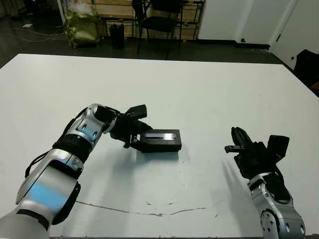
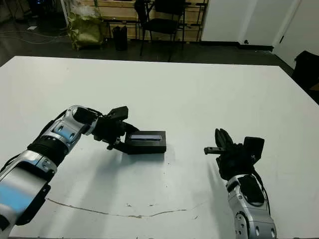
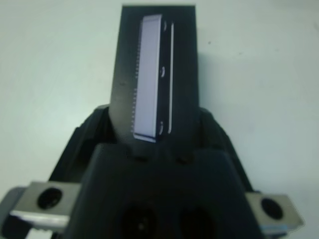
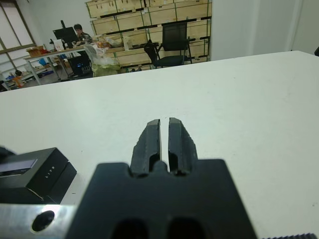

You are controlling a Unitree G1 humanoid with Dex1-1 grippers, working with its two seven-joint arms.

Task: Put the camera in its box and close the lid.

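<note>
The lid [image 1: 160, 140], black with a bluish-grey strip [image 3: 147, 74] on top, sits on the box's base left of centre. My left gripper [image 1: 135, 130] is at its left end, with one finger on each long side [image 3: 89, 139], shut on it. The camera is hidden; I cannot tell whether it is under the lid. My right gripper [image 1: 238, 143] hovers low over the table to the right, well apart from the lid. Its fingers [image 4: 149, 139] are shut with nothing between them. The lid's corner [image 4: 42, 172] shows in the right wrist view.
A thin dark crack line [image 1: 149, 211] runs across the table near its front edge. Beyond the far edge stand a chair [image 1: 162, 22] and a green bag [image 1: 82, 27]. A person [image 4: 79, 31] sits at a desk far behind.
</note>
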